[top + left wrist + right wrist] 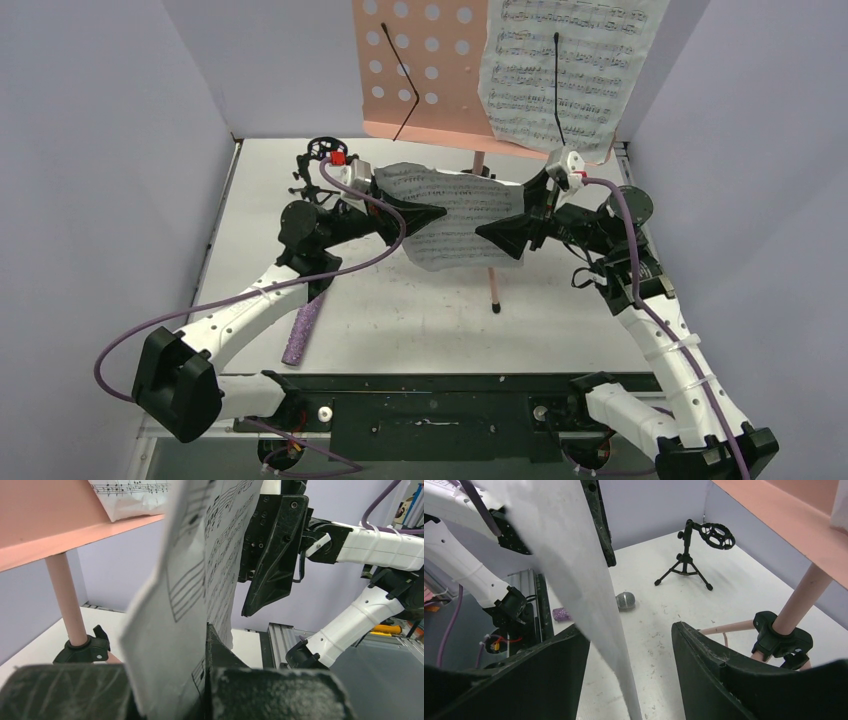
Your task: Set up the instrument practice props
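Observation:
The pink music stand [420, 70] rises at the back of the table, with one white sheet-music page [560, 70] resting on its right half. A second page [460, 215] hangs upright in mid-air in front of the stand's pole. My left gripper [440, 213] is shut on that page's left edge [195, 580]. My right gripper [630, 630] is open, its jaws standing either side of the page's [574, 565] right edge without pinching it. The purple glitter microphone [303, 330] lies on the table under my left arm. At the back left is the black mic stand [318, 160], upright.
The pink pole [804, 595] and its black tripod hub [781, 640] are behind the gap between my grippers. One pink leg reaches forward to a foot [496, 308]. Purple walls close the left, back and right sides.

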### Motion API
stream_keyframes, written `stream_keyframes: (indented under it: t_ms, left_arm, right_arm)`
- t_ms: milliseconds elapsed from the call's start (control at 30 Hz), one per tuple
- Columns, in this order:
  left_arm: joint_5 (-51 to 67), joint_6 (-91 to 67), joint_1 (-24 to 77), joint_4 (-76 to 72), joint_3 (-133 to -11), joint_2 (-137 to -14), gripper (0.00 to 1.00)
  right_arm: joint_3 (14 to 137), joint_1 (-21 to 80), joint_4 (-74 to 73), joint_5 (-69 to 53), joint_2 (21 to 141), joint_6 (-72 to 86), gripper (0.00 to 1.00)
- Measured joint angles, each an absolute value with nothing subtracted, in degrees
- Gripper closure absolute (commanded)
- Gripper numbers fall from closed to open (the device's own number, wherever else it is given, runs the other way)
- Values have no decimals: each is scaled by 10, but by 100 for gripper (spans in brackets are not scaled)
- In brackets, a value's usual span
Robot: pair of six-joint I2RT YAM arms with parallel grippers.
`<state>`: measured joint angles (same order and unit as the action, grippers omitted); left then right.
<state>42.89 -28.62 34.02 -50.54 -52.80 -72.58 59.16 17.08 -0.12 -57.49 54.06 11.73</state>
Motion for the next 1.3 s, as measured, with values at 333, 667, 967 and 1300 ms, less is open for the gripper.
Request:
stream_keyframes:
  t_ms: [333,667,967,1300]
  left_arm:
    - [440,-296,340,-487,-528,-723,100]
    - [430,-293,340,-477,-528,-709,54]
    - [408,-252,340,-416,-528,-699,9]
    - [336,-165,339,-291,-528,-643,4]
  right_arm:
    - [599,193,8,-589,551,119,82]
    - [601,200,13,-593,551,119,95]
    - [626,200,12,-580,552,108,95]
    - [689,200,-9,-549,571,81,95]
